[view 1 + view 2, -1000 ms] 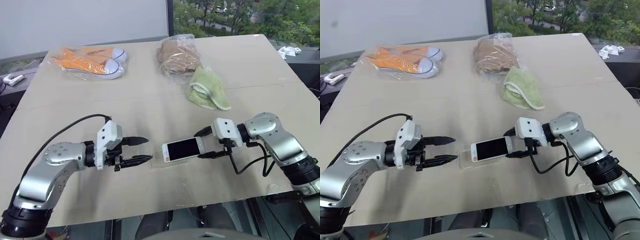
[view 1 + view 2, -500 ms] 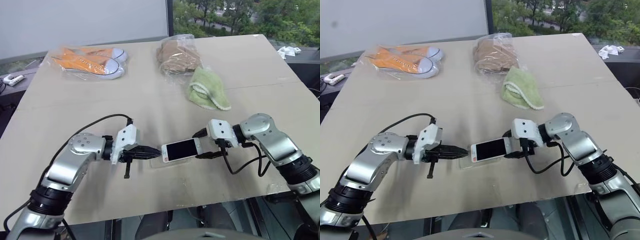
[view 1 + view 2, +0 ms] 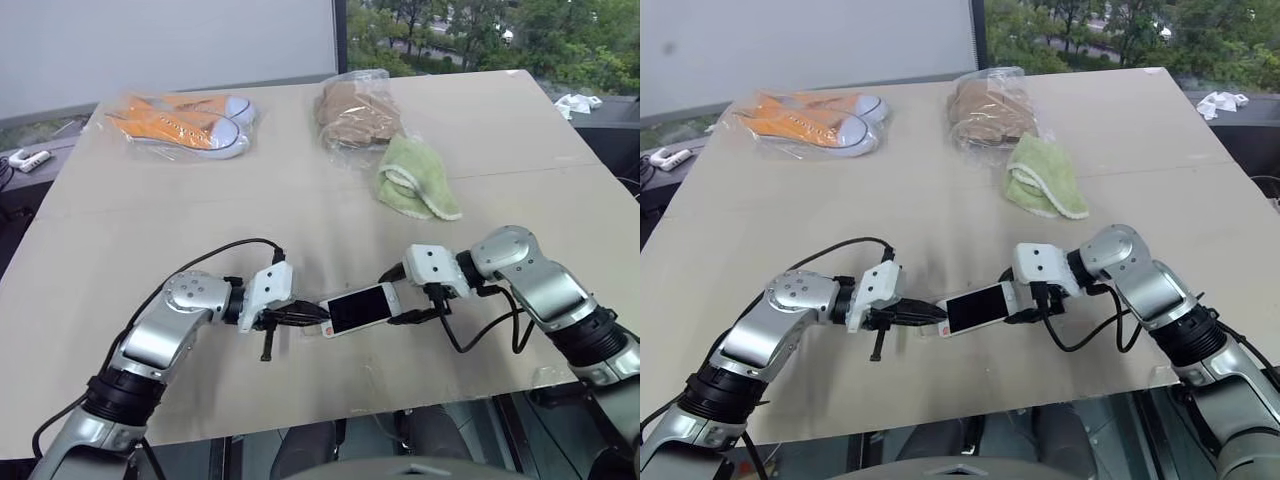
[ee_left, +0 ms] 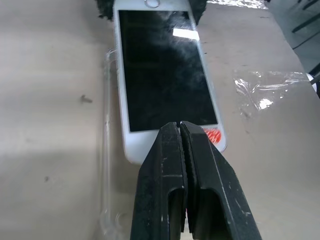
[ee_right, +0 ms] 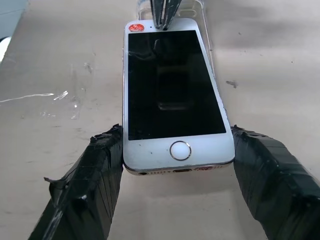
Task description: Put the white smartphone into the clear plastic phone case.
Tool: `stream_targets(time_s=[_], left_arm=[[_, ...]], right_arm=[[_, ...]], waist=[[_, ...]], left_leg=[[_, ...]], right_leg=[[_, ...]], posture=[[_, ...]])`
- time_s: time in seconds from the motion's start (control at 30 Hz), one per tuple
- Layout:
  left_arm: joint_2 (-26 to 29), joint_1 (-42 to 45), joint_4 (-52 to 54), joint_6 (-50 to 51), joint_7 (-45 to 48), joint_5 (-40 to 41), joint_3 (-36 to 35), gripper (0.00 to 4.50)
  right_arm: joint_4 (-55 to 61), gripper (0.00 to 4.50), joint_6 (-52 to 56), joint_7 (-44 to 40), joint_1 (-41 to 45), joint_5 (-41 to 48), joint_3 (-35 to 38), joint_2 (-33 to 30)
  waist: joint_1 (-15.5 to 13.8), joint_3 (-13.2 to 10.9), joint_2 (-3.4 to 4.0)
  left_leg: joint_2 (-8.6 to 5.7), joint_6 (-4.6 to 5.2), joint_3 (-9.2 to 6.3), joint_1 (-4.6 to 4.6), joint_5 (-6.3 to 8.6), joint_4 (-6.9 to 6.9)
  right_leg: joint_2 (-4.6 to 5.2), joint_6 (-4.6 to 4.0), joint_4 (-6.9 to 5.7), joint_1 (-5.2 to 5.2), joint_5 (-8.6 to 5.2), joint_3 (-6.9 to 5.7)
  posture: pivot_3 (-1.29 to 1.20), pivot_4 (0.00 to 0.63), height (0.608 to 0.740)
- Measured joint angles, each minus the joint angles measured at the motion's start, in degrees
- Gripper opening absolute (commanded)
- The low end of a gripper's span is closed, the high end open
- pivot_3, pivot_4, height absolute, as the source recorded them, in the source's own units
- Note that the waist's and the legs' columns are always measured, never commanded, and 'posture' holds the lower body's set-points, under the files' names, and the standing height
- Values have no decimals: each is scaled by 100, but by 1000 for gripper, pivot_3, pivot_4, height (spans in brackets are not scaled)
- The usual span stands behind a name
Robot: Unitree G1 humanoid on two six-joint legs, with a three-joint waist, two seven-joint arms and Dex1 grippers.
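The left gripper [image 3: 312, 316] has closed its jaws and advanced onto the white smartphone [image 3: 358, 308], which the right gripper [image 3: 400, 296] clamps above the clear plastic phone case [image 4: 106, 150] on the bench [image 3: 300, 210]; seating can begin.

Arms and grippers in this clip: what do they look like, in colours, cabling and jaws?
Both arms are silver-grey metal with black joints and white wrist blocks. A loose black cable loops along each. The left gripper has slim black jaws; the right gripper has jaws wrapped in black tape.
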State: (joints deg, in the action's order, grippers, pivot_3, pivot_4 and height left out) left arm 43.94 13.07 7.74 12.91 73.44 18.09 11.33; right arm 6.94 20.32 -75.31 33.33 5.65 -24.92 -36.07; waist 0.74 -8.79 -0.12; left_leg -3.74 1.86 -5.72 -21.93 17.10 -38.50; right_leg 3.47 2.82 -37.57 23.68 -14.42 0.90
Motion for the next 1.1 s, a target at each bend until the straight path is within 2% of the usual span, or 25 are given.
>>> stream_targets(time_s=[0.27,0.53,0.77,1.1], left_arm=[[-92,8,0,-52,-18,-108,14,65],[-135,56,-43,-94,-61,-189,53,65],[-135,60,-49,-107,-70,-228,51,65],[-116,-7,-28,-203,-43,-283,56,65]], right_arm=[[-85,2903,385,115,28,-21,-5,206],[-143,2903,1252,54,38,337,19,253],[-153,2903,1296,139,56,299,1,248],[-154,2903,746,310,106,-101,-237,257]], waist=[[4,1,-2],[2,2,-2],[2,2,-3],[13,11,-13]], left_leg=[[0,-4,1,2,-2,0],[0,-4,0,2,-3,-1],[-1,-4,0,3,-3,-1],[-1,-10,3,14,-6,-3]], right_leg=[[-1,0,-6,1,0,1],[0,0,-6,1,0,0],[1,0,-8,1,0,1],[0,0,-23,-1,0,4]], posture=[[0,150,740],[0,150,740],[0,150,740],[0,150,740]])
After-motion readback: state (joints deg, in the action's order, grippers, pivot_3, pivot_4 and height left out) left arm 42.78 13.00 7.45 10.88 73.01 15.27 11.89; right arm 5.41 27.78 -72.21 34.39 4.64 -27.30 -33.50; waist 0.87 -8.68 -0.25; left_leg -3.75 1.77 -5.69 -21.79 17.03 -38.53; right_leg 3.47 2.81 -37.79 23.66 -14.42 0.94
